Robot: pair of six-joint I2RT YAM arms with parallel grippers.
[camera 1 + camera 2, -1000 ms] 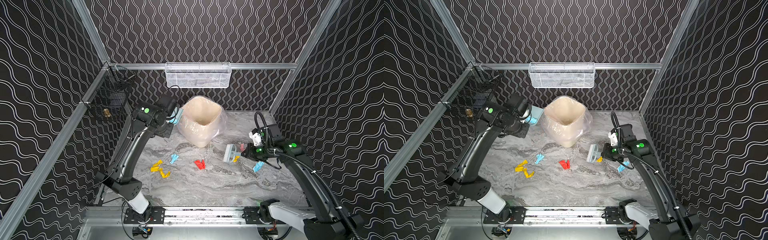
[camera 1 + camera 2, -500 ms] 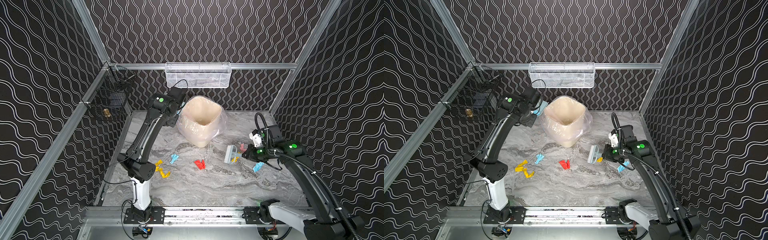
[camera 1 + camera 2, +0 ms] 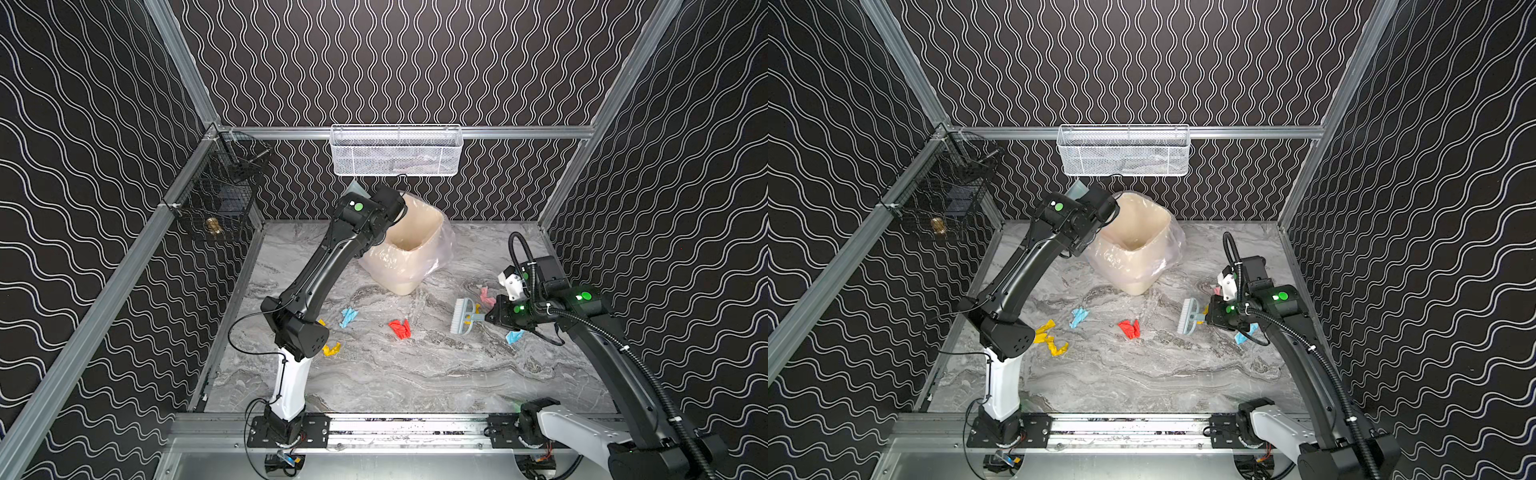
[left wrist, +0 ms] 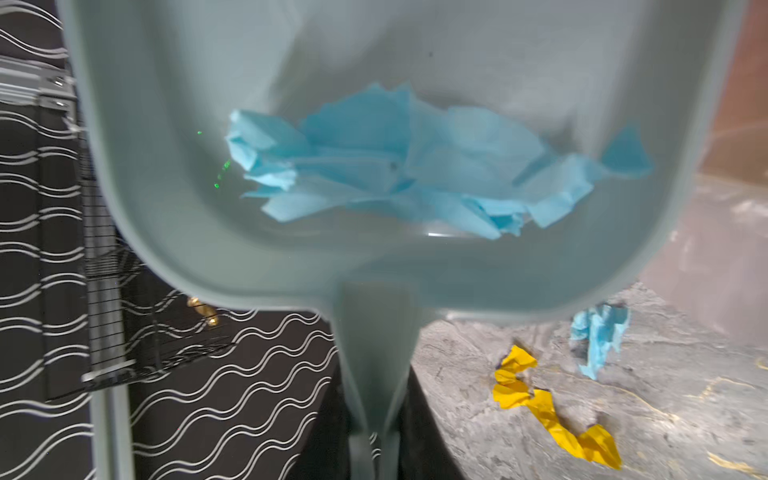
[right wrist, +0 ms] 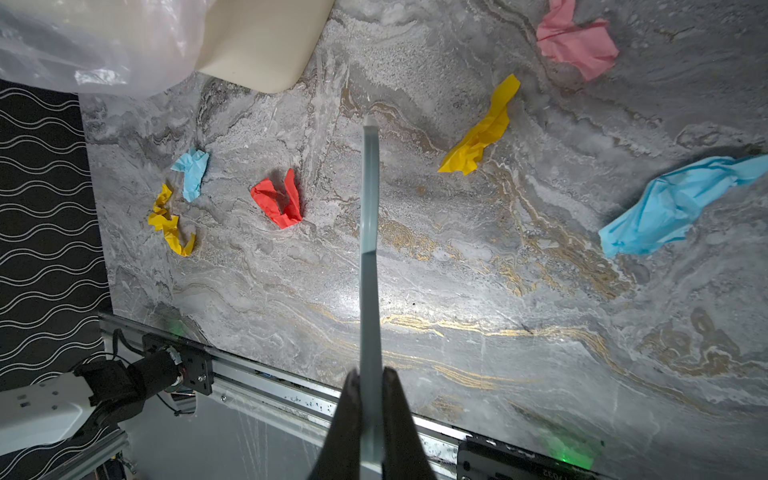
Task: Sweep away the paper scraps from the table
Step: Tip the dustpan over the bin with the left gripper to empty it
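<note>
The grey marble counter (image 3: 415, 374) fills the floor between black wavy-lined walls. At its back middle stands a cream bin (image 3: 415, 237) lined with clear plastic. Above the bin a white mesh basket (image 3: 397, 151) hangs on the rear rail, and a black wire basket (image 3: 220, 199) hangs on the left wall.

The left arm reaches up beside the bin's rim, its elbow covering part of a twisted yellow scrap (image 3: 1052, 340) in a top view. The left hand (image 3: 374, 194) carries the pale dustpan (image 4: 291, 124) by its handle, raised off the counter; light blue paper scraps (image 4: 415, 174) lie inside it. The right hand (image 5: 370, 382) is clamped tight on the handle of the brush (image 3: 463, 318), right of centre.

Loose on the counter are a light blue scrap (image 3: 348, 318) and a red scrap (image 3: 400, 328) mid-counter. A second yellow scrap (image 5: 482, 133) lies just behind the brush, a pink scrap (image 5: 575, 41) is farther back, and a larger light blue scrap (image 5: 673, 203) sits beneath the right arm.
</note>
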